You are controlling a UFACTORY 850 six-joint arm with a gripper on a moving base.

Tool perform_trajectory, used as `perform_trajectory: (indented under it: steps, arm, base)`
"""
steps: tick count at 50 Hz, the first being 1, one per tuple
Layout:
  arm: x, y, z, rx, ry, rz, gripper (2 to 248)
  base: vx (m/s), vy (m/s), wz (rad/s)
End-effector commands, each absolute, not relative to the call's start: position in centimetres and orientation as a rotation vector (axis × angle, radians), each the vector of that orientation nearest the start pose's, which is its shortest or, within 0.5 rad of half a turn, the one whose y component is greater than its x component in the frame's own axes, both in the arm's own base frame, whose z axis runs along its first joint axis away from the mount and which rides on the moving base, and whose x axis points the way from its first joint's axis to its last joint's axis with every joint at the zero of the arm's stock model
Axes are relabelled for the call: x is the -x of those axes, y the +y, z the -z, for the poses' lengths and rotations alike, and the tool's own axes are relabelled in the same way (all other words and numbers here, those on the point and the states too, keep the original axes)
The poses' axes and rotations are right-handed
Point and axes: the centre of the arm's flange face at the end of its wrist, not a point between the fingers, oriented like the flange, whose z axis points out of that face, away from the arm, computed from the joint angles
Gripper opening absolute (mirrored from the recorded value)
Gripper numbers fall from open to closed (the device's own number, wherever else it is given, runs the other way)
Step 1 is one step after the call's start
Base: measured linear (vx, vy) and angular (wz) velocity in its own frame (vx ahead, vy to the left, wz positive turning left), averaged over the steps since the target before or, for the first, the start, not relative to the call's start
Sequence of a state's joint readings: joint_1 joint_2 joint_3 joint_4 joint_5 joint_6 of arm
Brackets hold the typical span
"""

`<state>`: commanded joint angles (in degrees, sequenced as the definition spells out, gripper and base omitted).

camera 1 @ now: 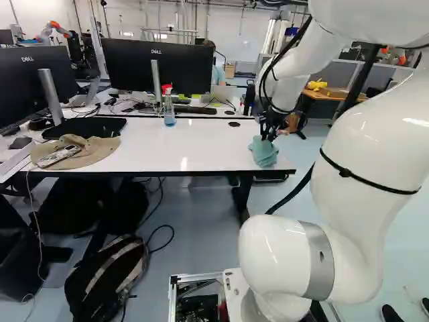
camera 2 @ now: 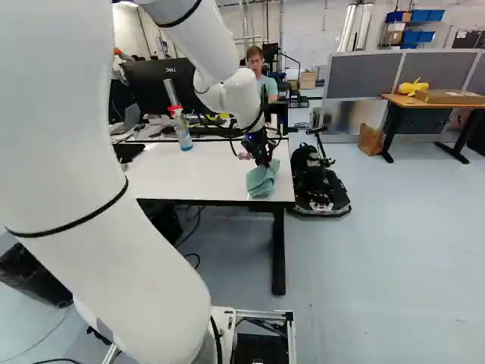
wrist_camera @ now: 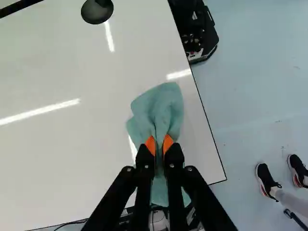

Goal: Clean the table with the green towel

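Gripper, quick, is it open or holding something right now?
Gripper: closed, holding the green towel near the table's corner.

The towel (camera 1: pixel 264 155), a soft pale blue-green cloth, is bunched rather than laid flat, its middle pinched between both fingers of the gripper (camera 2: pixel 264 161), with creases drawn in toward the grip, a rounded fan of cloth spread ahead of it and more cloth seen beneath the fingers. With twelve o'clock taken at the far side of the tabletop in the left base view, the towel is placed at about four o'clock, near the corner. The table (camera 1: pixel 184 144) is topped in glossy white, edged by a thin dark line and carried on dark legs, with bright streaks of light reflected across its surface.
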<state>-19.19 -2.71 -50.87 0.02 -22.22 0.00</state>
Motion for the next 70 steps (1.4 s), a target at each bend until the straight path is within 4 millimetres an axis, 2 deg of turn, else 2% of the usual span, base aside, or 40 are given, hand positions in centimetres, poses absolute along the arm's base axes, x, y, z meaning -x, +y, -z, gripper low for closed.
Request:
perform_trajectory:
  steps: [16,27,28,32,33,38,39,43,44,48,49,54,55,70]
  arm:
    - [-45.0,-18.4,-50.0,3.089,0.607,0.714,38]
    - [-45.0,-18.4,-50.0,3.089,0.607,0.714,42]
    - [-45.0,-18.4,-50.0,3.089,0.607,0.714,72]
    - [-45.0,-18.4,-50.0,3.089,0.607,0.714,72]
    - [-45.0,-18.4,-50.0,3.089,0.607,0.714,107]
    - [-45.0,-18.4,-50.0,3.089,0.607,0.714,107]
    - [-45.0,-18.4,-50.0,3.089,0.607,0.714,141]
    - [-45.0,-18.4,-50.0,3.089,0.607,0.714,141]
    - [-45.0,-18.4,-50.0,3.089,0.607,0.714,177]
    - [-45.0,-18.4,-50.0,3.089,0.607,0.714,177]
    - [-45.0,-18.4,-50.0,3.089,0.607,0.714,215]
    - [-45.0,-18.4,-50.0,3.089,0.607,0.714,215]
    - [-45.0,-18.4,-50.0,3.089,0.607,0.714,247]
    - [-45.0,-18.4,-50.0,3.089,0.607,0.714,247]
  base:
    - [0.0,0.0,0.0]
    - [0.0,0.0,0.0]
    - [0.0,0.0,0.0]
    - [0.0,0.0,0.0]
    - [0.0,0.0,0.0]
    - [0.0,0.0,0.0]
    - [0.0,0.0,0.0]
    - [0.0,0.0,0.0]
    - [0.0,0.0,0.0]
    - [0.0,0.0,0.0]
    - [0.0,0.0,0.0]
    - [0.0,0.0,0.0]
    - [0.0,0.0,0.0]
    - [0.0,0.0,0.0]
